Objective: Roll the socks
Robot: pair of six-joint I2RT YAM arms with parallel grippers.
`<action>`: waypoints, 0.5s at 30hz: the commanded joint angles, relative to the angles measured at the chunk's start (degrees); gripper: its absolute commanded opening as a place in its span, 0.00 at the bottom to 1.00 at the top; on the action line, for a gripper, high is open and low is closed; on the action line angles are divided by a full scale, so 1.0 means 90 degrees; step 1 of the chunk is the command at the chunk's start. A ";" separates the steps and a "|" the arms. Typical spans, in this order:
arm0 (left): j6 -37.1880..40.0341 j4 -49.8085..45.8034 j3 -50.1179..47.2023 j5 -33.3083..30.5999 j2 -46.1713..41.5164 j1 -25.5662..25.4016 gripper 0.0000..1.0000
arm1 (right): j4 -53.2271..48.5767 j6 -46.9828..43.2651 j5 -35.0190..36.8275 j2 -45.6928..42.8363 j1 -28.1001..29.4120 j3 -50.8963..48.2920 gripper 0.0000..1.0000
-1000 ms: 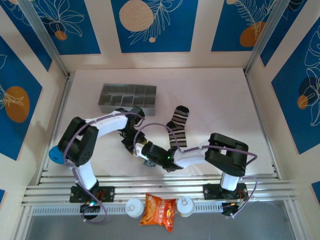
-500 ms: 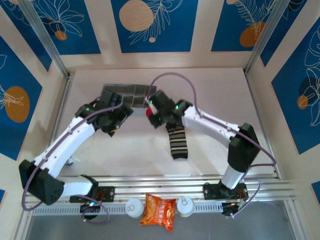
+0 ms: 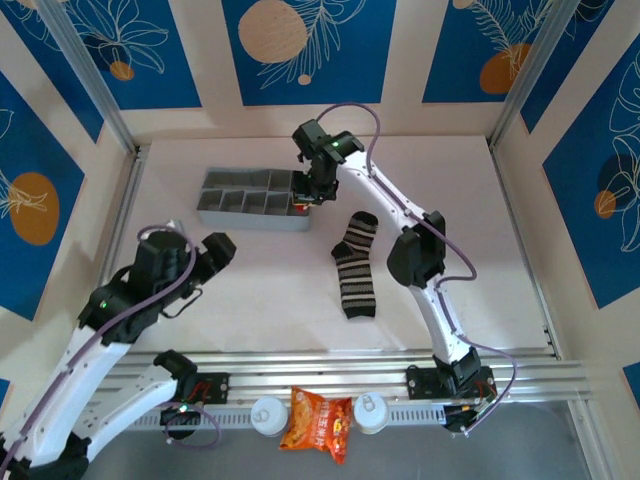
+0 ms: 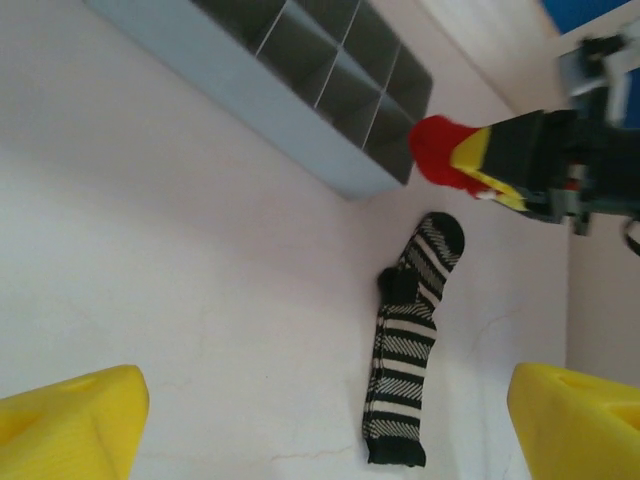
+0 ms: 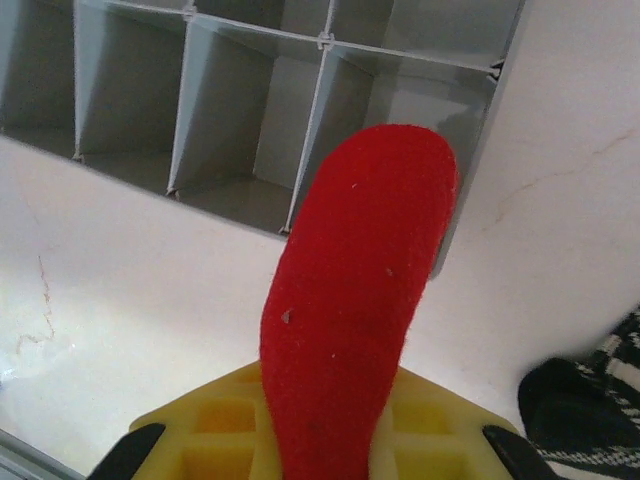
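From above, the right gripper [image 3: 304, 196] is seen reached over the near right corner of the grey divided tray [image 3: 235, 200], its jaws pressed onto the red sock [image 3: 298, 209]. The striped sock [image 3: 355, 266] is laid flat and unrolled on the table [image 3: 450, 200] beside the tray, and the left gripper [image 3: 207, 258] is held well apart near the left edge.

In the left wrist view, the left jaws are shown spread wide with nothing between them.

In the right wrist view, the red sock is seen pinched between yellow pads [image 5: 440, 435], hanging just over the tray's end compartment. It is judged that the bundle could spring open on release, or be dropped onto the tray's wall and tumble outside.

No writing can be read; the print on the orange packet [image 3: 317, 421] is too small
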 commanded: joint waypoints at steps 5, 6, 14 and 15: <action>0.0419 0.0013 -0.0307 -0.0217 -0.0356 -0.0048 0.90 | -0.0417 0.0580 -0.0312 0.0545 -0.0109 0.0341 0.00; 0.0404 -0.0009 -0.0308 -0.0195 -0.0361 -0.0044 0.89 | -0.0280 0.0595 -0.0344 0.0549 -0.0140 0.0255 0.00; 0.0382 -0.0049 -0.0263 -0.0096 -0.0376 -0.0046 0.90 | 0.0290 0.0856 -0.0503 0.0878 -0.0258 0.0265 0.00; 0.0360 -0.0059 -0.0263 -0.0092 -0.0376 -0.0048 0.89 | 0.0292 0.0912 -0.0537 0.0912 -0.0280 0.0299 0.00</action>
